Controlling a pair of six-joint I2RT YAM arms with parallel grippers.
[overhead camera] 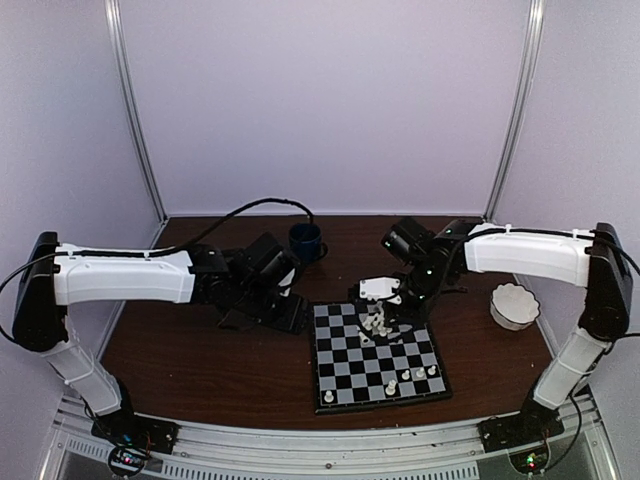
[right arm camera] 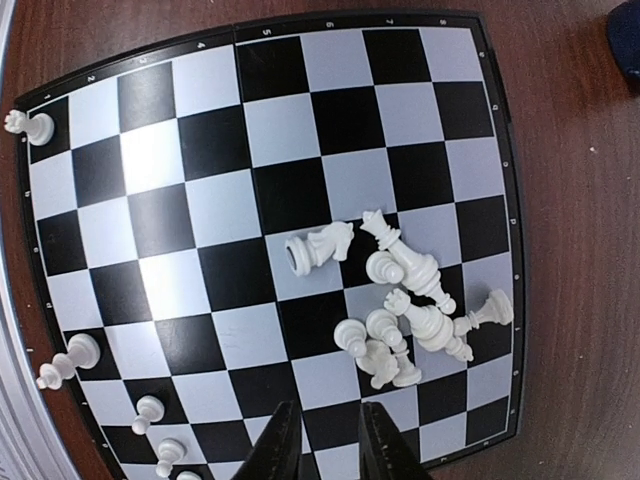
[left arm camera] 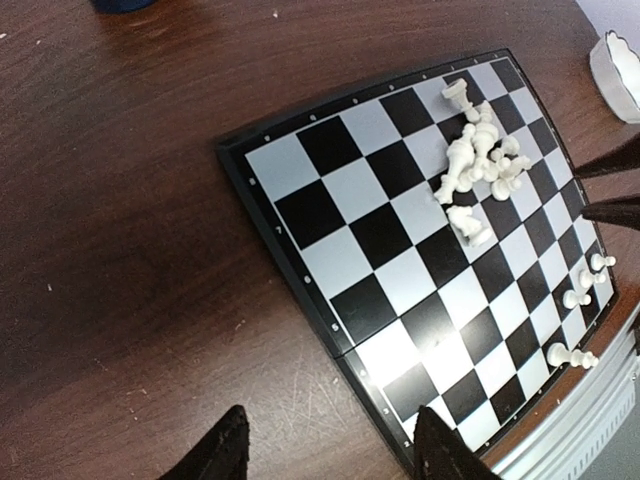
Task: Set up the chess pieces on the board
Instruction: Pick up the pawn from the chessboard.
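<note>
Overhead, I see the board (overhead camera: 350,372) lying flat on the table (overhead camera: 200,350) between my two arms, with most of the chess pieces (overhead camera: 377,325) toppled in a heap near its far edge.
Detail: in the right wrist view the heap (right arm camera: 400,300) lies on its side across several squares, pieces touching and overlapping; the right fingers (right arm camera: 283,445) hang just above it, drawn to a narrow gap with only board showing between them. One piece (overhead camera: 329,397) stands upright at the near left corner, and a few more (overhead camera: 412,376) stand toward the near right corner. The left fingers (left arm camera: 432,445) are partly open and empty, low over the table beside the board's left edge. A dark mug (overhead camera: 305,238) sits behind the board; a white bowl (overhead camera: 514,305) sits to its right.
</note>
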